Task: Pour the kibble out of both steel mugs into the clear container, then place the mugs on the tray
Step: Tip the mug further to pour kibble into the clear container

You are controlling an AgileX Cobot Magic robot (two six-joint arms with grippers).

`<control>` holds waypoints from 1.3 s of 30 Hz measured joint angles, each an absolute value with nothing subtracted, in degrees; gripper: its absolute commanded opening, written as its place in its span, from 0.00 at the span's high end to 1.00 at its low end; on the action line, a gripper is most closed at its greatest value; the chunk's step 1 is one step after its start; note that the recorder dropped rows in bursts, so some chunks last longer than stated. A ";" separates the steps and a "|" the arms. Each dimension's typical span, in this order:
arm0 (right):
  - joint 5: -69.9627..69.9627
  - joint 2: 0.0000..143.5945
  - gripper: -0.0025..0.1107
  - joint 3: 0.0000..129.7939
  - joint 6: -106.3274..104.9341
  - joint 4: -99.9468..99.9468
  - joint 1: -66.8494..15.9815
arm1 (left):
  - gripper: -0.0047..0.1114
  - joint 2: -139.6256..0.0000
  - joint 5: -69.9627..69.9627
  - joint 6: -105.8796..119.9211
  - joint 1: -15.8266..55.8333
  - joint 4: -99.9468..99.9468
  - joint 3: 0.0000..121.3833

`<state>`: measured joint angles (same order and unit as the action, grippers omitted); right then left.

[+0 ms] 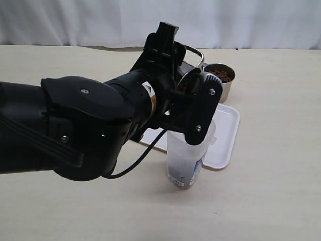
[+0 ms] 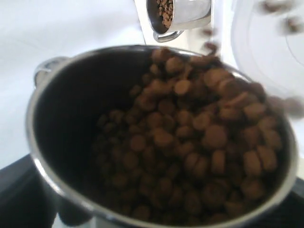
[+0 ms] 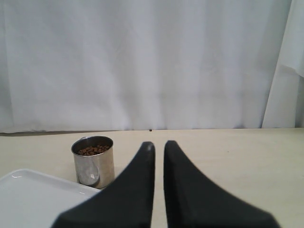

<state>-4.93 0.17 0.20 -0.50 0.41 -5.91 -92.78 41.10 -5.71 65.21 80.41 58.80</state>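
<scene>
Low on clear container (image 1: 189, 150), blue-and-white label (image 1: 183, 177), writing unreadable

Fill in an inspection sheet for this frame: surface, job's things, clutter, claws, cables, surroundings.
Surface: beige tabletop, no spills seen.
Job's things: clear container upright in front of the tray, contents not discernible; the tray's visible part is bare. The tilted steel mug is above the container, with kibble piled at its lip and blurred pellets past it. The second steel mug is upright on the table beyond the tray, with kibble inside.
Clutter: nothing seen.
Claws: left claw grips the tilted steel mug; right claw shut, holding nothing.
Cables: black cable loops under the left arm, near the container.
Surroundings: white curtain behind the table.
</scene>
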 measured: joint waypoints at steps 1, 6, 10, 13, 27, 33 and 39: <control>-4.93 0.17 0.93 0.20 -0.50 0.41 -5.91 | 0.96 -92.78 41.10 -5.71 65.21 80.41 58.80; -4.93 0.17 0.93 0.20 -0.50 0.41 -5.91 | 0.96 -92.78 41.10 -4.64 65.21 80.41 58.80; -4.93 0.17 0.93 0.20 -0.50 0.41 -5.91 | 0.96 -92.78 41.10 -4.19 65.21 80.41 58.80; -4.93 0.17 0.93 0.20 -0.50 0.41 -5.91 | 0.96 -92.78 41.10 -3.37 65.21 80.41 58.80; -4.93 0.17 0.93 0.20 -0.50 0.41 -5.91 | 0.96 -92.78 41.10 -1.20 65.36 80.49 58.80; -4.93 0.17 0.93 0.20 -0.50 0.41 -5.91 | 0.96 -92.78 41.10 0.00 65.97 80.49 58.80; -4.93 0.17 0.93 0.20 -0.50 0.41 -5.91 | 0.96 -92.78 41.22 0.50 66.06 80.62 58.80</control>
